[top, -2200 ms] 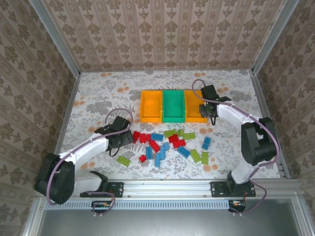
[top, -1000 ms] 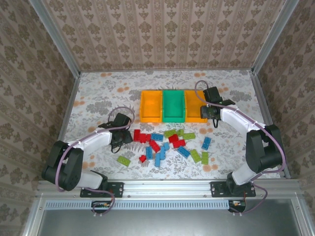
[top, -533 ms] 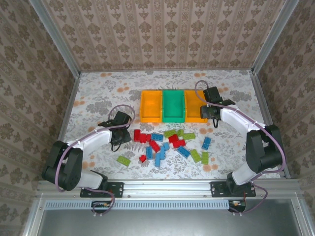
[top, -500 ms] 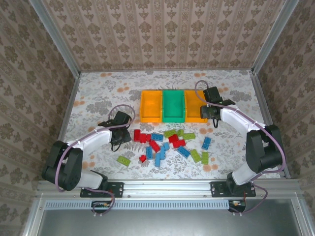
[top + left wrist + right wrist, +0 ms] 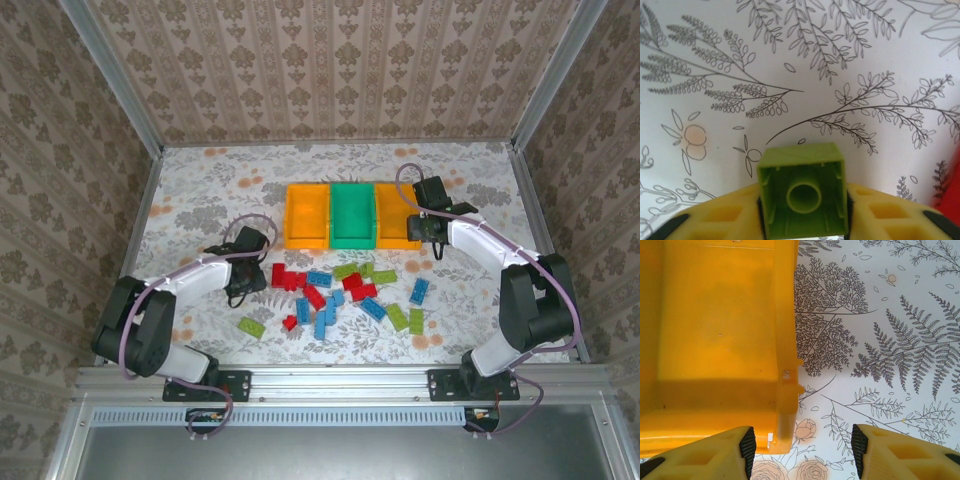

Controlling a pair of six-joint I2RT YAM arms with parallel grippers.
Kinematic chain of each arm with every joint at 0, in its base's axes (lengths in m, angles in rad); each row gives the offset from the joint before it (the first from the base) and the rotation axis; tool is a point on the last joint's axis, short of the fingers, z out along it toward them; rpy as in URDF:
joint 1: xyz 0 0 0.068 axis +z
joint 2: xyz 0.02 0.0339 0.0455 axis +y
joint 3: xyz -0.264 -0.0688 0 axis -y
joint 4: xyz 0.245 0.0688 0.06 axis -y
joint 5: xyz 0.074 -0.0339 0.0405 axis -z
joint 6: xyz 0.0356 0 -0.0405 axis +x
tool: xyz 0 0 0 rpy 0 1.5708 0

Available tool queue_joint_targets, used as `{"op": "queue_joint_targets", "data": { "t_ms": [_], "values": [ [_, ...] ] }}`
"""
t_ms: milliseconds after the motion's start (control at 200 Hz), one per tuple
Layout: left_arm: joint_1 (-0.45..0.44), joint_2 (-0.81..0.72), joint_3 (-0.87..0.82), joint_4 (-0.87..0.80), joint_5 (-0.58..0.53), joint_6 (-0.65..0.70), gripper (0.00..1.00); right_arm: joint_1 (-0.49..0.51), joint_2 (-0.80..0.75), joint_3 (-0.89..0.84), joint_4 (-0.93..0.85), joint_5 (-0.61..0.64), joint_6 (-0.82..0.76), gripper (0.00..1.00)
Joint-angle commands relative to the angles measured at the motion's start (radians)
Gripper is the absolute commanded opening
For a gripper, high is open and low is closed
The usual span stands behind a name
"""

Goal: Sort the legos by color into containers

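1. Light green brick (image 5: 802,165) sits clamped in the left claw (image 5: 802,202), over the floral bench (image 5: 840,75).
2. Red, blue and green legos (image 5: 340,292) lie scattered mid-bench, just right of that claw.
3. Farther back, the containers (image 5: 352,215) stand in a row. The right claw (image 5: 802,445) hangs with its jaws apart over the right orange bin's (image 5: 715,340) outer corner.

We see that the left gripper (image 5: 802,207), wider a second ago, has now closed on a light green brick (image 5: 802,185) just left of the pile (image 5: 345,292).
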Motion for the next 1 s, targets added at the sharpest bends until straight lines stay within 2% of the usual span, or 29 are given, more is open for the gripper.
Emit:
{"op": "queue_joint_targets", "data": {
  "t_ms": [0, 60, 120, 255, 490, 610, 760, 995],
  "values": [
    [0.006, -0.002, 0.025, -0.007, -0.001, 0.029, 0.24, 0.000, -0.045, -0.021, 0.004, -0.002, 0.024, 0.57],
    [0.007, -0.009, 0.030, -0.008, 0.002, 0.037, 0.16, 0.000, -0.060, -0.026, -0.001, -0.008, 0.031, 0.57],
    [0.007, -0.015, 0.044, -0.015, -0.003, 0.048, 0.13, 0.002, -0.078, -0.031, -0.013, -0.020, 0.047, 0.59],
    [0.006, -0.038, 0.109, -0.040, -0.023, 0.086, 0.13, 0.016, -0.118, -0.051, -0.062, -0.047, 0.105, 0.73],
    [0.005, -0.036, 0.328, -0.016, -0.022, 0.210, 0.14, 0.019, -0.172, -0.117, -0.148, -0.071, 0.203, 0.78],
    [-0.013, 0.049, 0.473, 0.003, 0.011, 0.289, 0.15, 0.025, -0.171, -0.142, -0.194, -0.127, 0.254, 0.78],
    [-0.041, 0.200, 0.612, 0.022, 0.041, 0.377, 0.15, 0.071, -0.211, -0.178, -0.230, -0.137, 0.314, 0.77],
    [-0.069, 0.358, 0.719, 0.031, 0.087, 0.419, 0.16, 0.103, -0.241, -0.243, -0.260, -0.149, 0.391, 0.75]
  ]
}}
